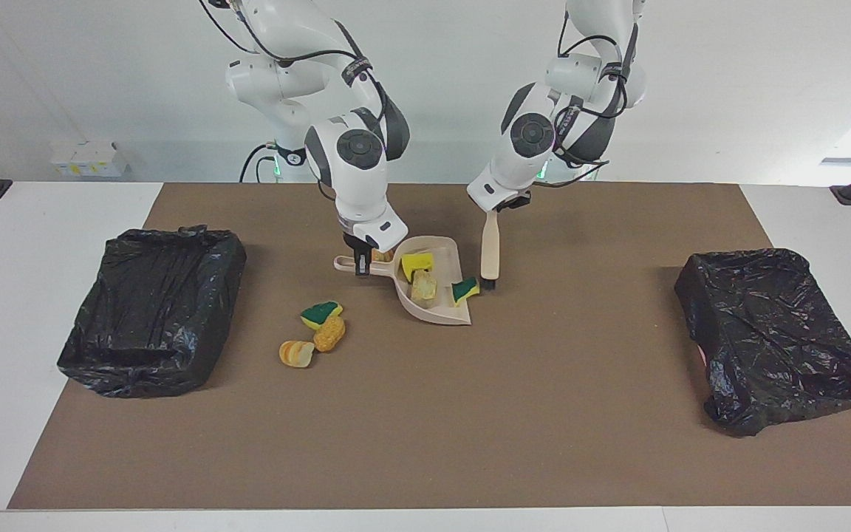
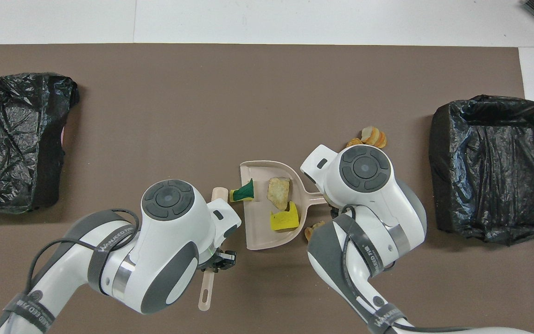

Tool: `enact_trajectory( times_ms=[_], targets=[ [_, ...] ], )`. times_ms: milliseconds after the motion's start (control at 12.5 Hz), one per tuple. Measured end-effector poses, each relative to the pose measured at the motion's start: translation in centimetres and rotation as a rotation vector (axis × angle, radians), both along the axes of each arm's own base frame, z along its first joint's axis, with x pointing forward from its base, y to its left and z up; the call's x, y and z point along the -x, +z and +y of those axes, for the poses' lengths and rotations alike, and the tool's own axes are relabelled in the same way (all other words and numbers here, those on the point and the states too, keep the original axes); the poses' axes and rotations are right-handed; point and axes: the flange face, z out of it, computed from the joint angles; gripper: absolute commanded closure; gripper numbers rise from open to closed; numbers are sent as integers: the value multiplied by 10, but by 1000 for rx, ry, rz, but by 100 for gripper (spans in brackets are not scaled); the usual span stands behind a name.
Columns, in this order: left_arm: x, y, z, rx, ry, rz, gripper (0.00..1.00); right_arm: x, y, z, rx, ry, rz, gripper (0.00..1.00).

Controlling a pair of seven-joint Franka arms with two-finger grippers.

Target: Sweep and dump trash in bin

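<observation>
My right gripper point(image 1: 361, 264) is shut on the handle of the beige dustpan point(image 1: 442, 310), which lies on the brown mat. In the pan lie a yellow sponge piece point(image 1: 417, 262), a bread-like chunk point(image 1: 423, 287) and a green-yellow sponge piece point(image 1: 465, 290) at its open edge. My left gripper point(image 1: 503, 202) is shut on the beige brush point(image 1: 490, 247), whose bristles touch the mat beside that sponge. An orange chunk point(image 1: 383, 256) lies by the pan's handle. Three scraps lie on the mat toward the right arm's end: a green-yellow sponge point(image 1: 320, 314), an orange chunk point(image 1: 329, 334) and a bread slice point(image 1: 296, 353).
A bin lined with black plastic point(image 1: 152, 310) stands at the right arm's end of the mat, another point(image 1: 773, 332) at the left arm's end. The brown mat point(image 1: 470, 428) lies on a white table.
</observation>
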Motion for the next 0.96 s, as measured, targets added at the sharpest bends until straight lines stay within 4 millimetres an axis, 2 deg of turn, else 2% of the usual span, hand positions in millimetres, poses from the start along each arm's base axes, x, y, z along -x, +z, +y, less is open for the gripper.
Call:
enact_trajectory(
  times_ms=[321, 401, 562, 722, 963],
  targets=[
    [-3, 2, -5, 19, 11, -41, 100, -7, 11, -8, -3, -17, -15, 100],
    [-5, 3, -10, 36, 9, -70, 100, -8, 11, -11, -3, -21, -16, 100],
    [6, 5, -28, 52, -28, -94, 100, -9, 11, -13, -4, -26, -16, 100],
    [32, 6, -54, 52, -99, -87, 100, -9, 11, -14, -6, -30, -17, 100],
    [89, 16, -85, 16, -223, -34, 100, -13, 12, -17, -72, -85, -12, 100]
  ],
)
